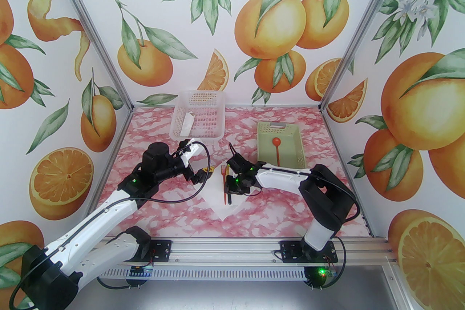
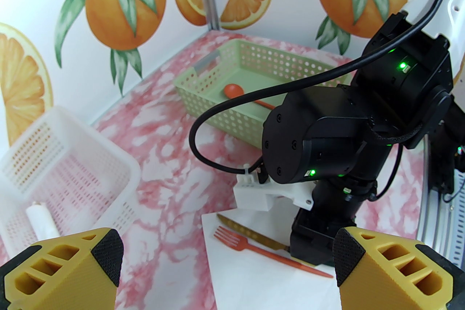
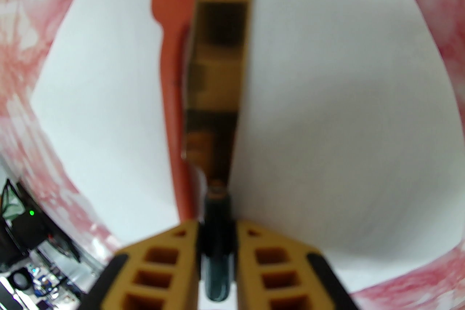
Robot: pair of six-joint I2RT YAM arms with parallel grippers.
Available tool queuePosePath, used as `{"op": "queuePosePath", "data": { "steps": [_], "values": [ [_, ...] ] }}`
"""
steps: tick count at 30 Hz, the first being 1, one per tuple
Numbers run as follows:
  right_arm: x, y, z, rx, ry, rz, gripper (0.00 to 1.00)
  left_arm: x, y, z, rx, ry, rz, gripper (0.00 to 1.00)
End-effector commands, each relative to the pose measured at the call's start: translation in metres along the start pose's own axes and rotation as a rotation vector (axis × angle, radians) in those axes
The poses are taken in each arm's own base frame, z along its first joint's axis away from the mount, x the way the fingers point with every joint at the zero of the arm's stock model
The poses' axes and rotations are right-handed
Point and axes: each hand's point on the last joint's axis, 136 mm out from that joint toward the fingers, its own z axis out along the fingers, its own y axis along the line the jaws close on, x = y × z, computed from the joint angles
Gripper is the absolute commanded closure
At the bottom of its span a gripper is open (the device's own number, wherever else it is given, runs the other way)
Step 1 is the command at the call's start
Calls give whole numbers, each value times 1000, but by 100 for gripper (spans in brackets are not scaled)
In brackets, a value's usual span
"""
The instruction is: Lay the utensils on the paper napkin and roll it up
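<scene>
the knife (image 3: 221, 83) lies on the napkin (image 3: 327, 119) just right of the fork (image 3: 174, 83), the two parallel and touching or nearly so. their long axes run away from the arms, tines and blade toward the far wall. the right gripper (image 3: 217, 225) stands narrow around the knife's black handle at its near end; whether it presses the handle or sits just off it i cannot tell.

the spoon (image 1: 277, 150) is not yet on the napkin. it lies in the green basket (image 1: 298, 156), beyond and to the right of the napkin, bowl at the far end, its handle pointing back toward the arms. the right arm is plainly the nearer one. the basket walls likely mean a reach from above, and the room over it is free.

the left gripper (image 1: 201, 174) hangs wide open over the napkin's left edge. the white basket (image 1: 218, 97) with a paper roll (image 1: 189, 121) sits well back on the desk (image 1: 276, 214).
</scene>
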Motion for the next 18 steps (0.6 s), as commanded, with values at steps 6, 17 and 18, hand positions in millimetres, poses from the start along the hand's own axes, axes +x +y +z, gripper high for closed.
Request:
{"op": "queuePosePath", "data": {
  "steps": [6, 17, 18],
  "values": [
    [-4, 2, -4, 7, -31, -6, 73, -12, -1, -4, -2, -38, 23, 0],
    [-19, 11, -37, 44, -92, -71, 67, -12, 0, -4, -4, -40, 24, 0],
    [-21, 12, -43, 51, -102, -83, 65, -12, -1, -4, -1, -39, 25, 0]
  ]
}}
